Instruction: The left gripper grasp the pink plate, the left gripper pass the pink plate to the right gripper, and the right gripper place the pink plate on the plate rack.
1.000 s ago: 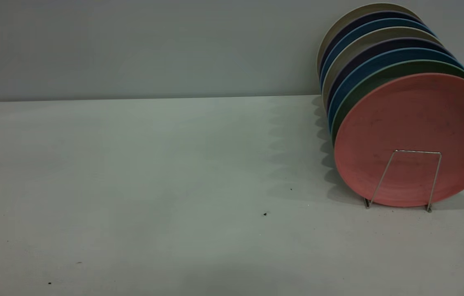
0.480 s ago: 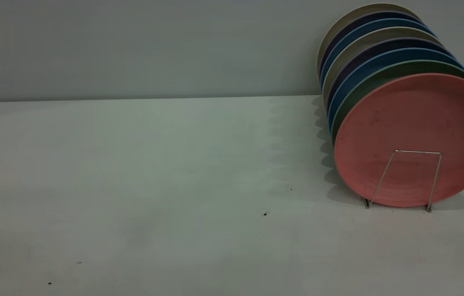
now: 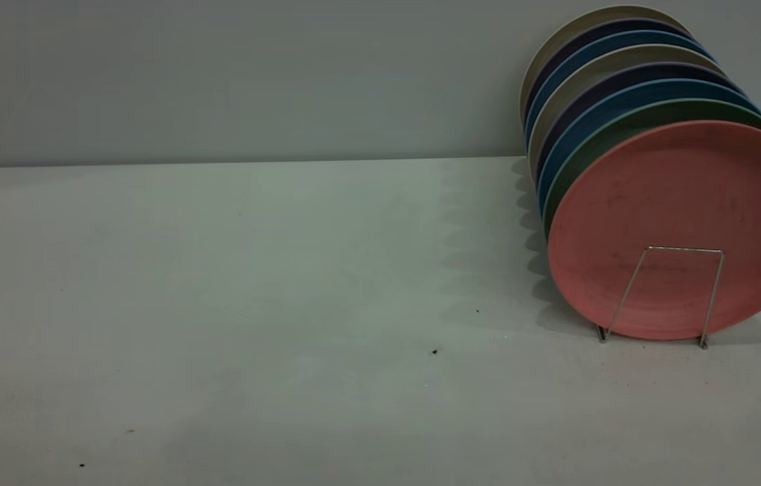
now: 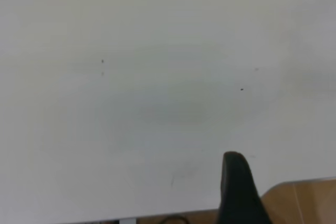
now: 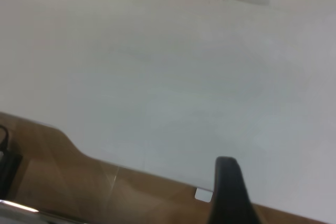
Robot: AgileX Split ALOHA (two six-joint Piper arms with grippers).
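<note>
Jaws could not be read on either arm: each wrist view showed only a single dark fingertip, so whether they were released or clenched I cannot tell. Neither arm appeared in the exterior view.

Largest was the pale worktop (image 3: 218, 304), bare across its left and middle. At its right end stood the plate rack (image 3: 664, 297), thin silver wire, packed with a row of upright plates (image 3: 596, 74) in cream, navy, blue and green. The pink plate (image 3: 681, 216) stood at the front of that row, upright on its rim, behind the front wire loop — placement looked done.

The left gripper (image 4: 239, 192) and the right gripper (image 5: 228, 195) each hung near a worktop edge, where brown wood showed beyond. The right wrist view caught the pink plate's lower rim well away.

Judged remaining: stay clear of the rack, since a brush could tip the leaning row. Open room lay leftward — only a few dark specks (image 3: 434, 352) marked it.
</note>
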